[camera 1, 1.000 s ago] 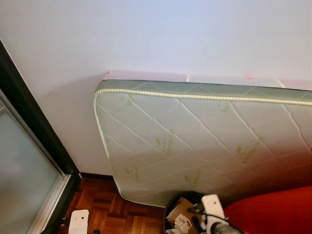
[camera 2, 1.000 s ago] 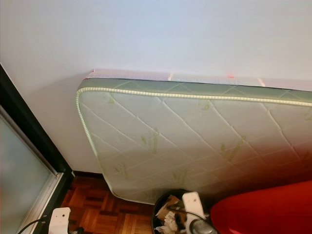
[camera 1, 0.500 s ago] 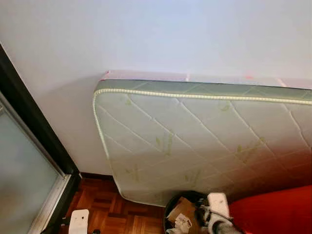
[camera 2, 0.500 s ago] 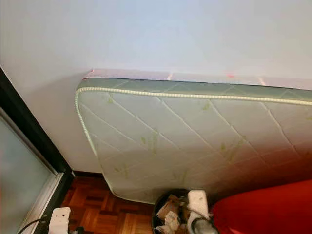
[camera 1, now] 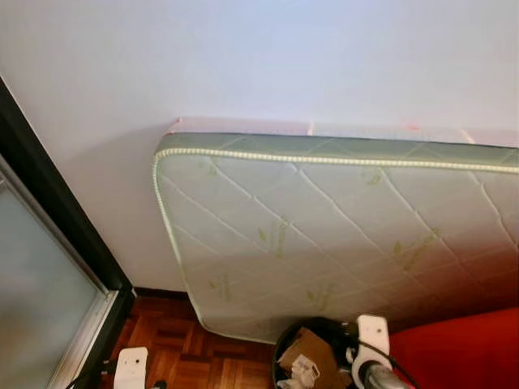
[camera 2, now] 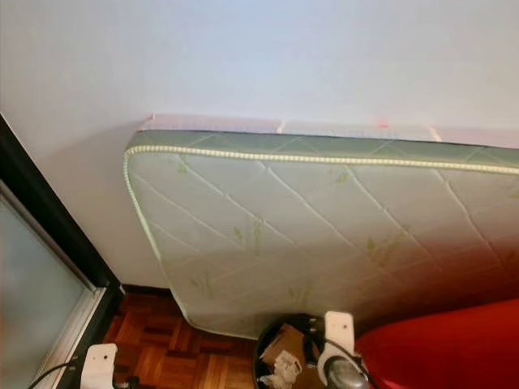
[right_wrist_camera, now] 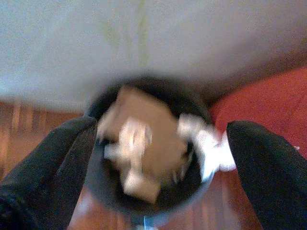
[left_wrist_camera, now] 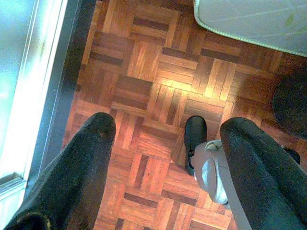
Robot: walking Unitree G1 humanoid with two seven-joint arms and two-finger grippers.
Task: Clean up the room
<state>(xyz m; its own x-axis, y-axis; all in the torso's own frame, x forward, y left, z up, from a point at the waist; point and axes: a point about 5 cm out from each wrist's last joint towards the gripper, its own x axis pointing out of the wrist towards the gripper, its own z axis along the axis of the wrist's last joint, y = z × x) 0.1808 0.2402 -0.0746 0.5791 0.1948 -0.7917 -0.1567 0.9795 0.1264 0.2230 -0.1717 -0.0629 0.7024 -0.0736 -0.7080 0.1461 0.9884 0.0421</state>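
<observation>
Against the far wall, in the left eye view, a quilted mattress is leaning on its edge, with a black trash bin standing on the parquet floor at its foot. Cardboard and crumpled paper are filling the bin, a red sofa is sitting just right of it, and a dark-framed glass door is running down the left side.

From the right eye view, the right arm is reaching over the bin's right rim.

Down the left wrist view, the left gripper is hanging over bare parquet near the door frame, its fingers spread apart and holding nothing.

Through the blurred right wrist view, the right gripper is hovering above the bin, its fingers wide apart and not gripping anything.
</observation>
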